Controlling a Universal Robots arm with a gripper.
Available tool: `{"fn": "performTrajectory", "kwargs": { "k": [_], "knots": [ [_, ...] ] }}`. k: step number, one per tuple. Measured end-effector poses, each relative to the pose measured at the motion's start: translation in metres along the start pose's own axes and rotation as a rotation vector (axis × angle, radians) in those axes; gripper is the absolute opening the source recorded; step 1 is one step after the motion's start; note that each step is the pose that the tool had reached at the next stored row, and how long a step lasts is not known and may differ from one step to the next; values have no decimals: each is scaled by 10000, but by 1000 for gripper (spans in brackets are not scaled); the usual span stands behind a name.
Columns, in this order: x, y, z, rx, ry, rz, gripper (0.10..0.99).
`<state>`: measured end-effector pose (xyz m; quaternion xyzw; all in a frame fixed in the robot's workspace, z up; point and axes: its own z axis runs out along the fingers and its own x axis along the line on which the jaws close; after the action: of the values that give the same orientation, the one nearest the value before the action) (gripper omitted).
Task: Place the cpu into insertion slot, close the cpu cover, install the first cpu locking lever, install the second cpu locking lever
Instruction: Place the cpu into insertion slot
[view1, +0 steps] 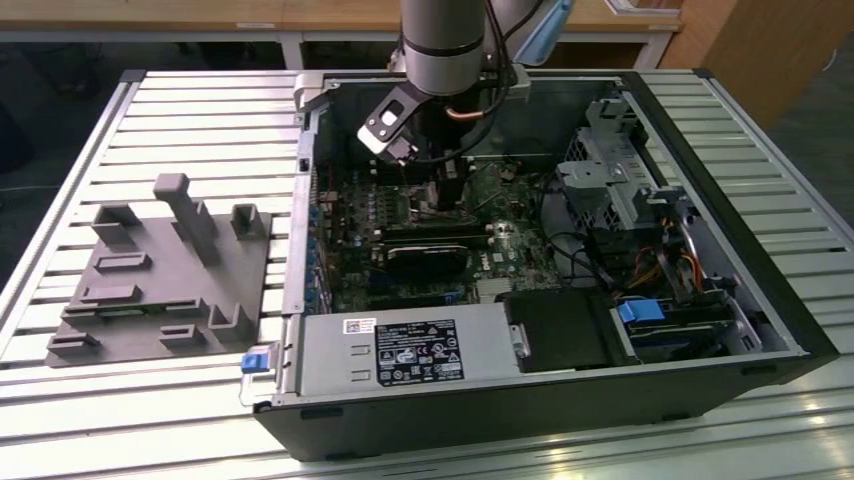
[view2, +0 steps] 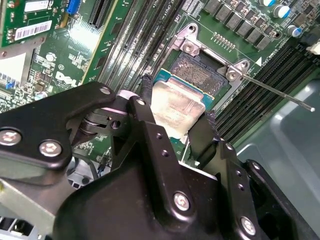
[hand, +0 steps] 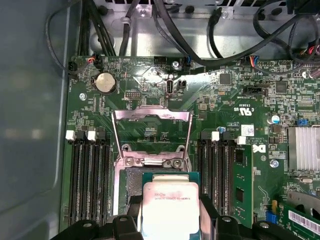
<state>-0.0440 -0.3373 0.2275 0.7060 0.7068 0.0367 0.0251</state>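
Slatted pale metal forms the surface (view1: 174, 110), and an open black computer case (view1: 534, 400) lies near its middle. Inside, over the green circuit board (hand: 90, 112), the gripper (view2: 176, 120) clenches the cpu (view2: 175, 102), a flat silvery-beige square, between two black fingers (view2: 147, 107). It partly covers the dark, silver-rimmed insertion slot (view2: 197, 70). The cpu cover (hand: 152, 115), a thin metal frame, stands swung open beside the slot.
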Motion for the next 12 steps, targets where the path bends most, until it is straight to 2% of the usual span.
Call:
{"fn": "performTrajectory", "kwargs": {
  "k": [12],
  "knots": [
    [39, -24, 118, 1, -35, -3, 541]
  ]
}}
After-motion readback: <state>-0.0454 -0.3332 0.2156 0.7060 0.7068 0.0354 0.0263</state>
